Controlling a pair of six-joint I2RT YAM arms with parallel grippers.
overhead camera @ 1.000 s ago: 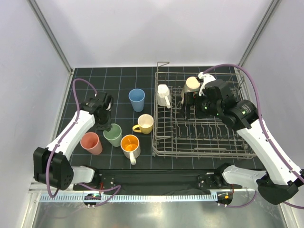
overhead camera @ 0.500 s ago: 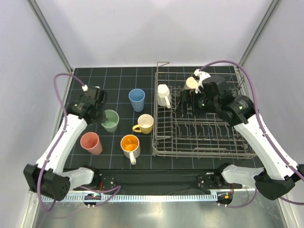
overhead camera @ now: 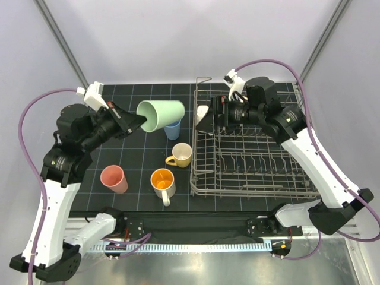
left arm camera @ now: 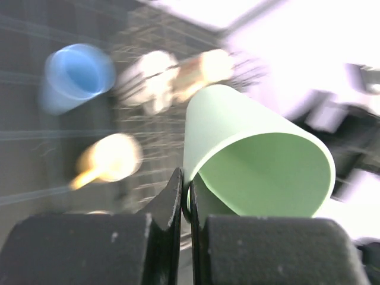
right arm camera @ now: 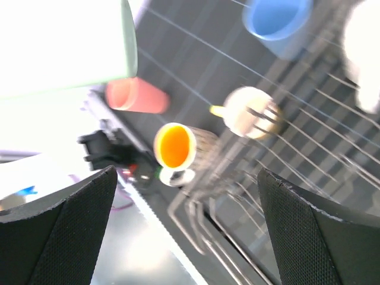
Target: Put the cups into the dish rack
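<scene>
Whereas a second ago the pale green cup (overhead camera: pixel 160 114) stood on the table (overhead camera: pixel 136 95), the overhead view now has it lifted clear. It lies on its side just beyond the left end effector (overhead camera: pixel 133 122), base toward the dish rack (overhead camera: pixel 255 193) and the blue cup (overhead camera: pixel 173 130) below it. The right end effector (overhead camera: pixel 215 119) has swung to the rack's rear-left corner, held high above the white mug (overhead camera: pixel 203 123).

From the left wrist, the fingers (left arm camera: pixel 172 202) are pinched together on the green cup's rim wall, mouth facing the camera. Two pale blurs sit in the rack beyond it (probably mugs already loaded).

From the right wrist, the fingers stand wide apart with nothing between. Below them are the orange-lined mug (right arm camera: pixel 175 145), yellow mug (right arm camera: pixel 252 113) and pink cup (right arm camera: pixel 136 95).

Judging by this, the green cup is mid-transfer, with four more waiting.
</scene>
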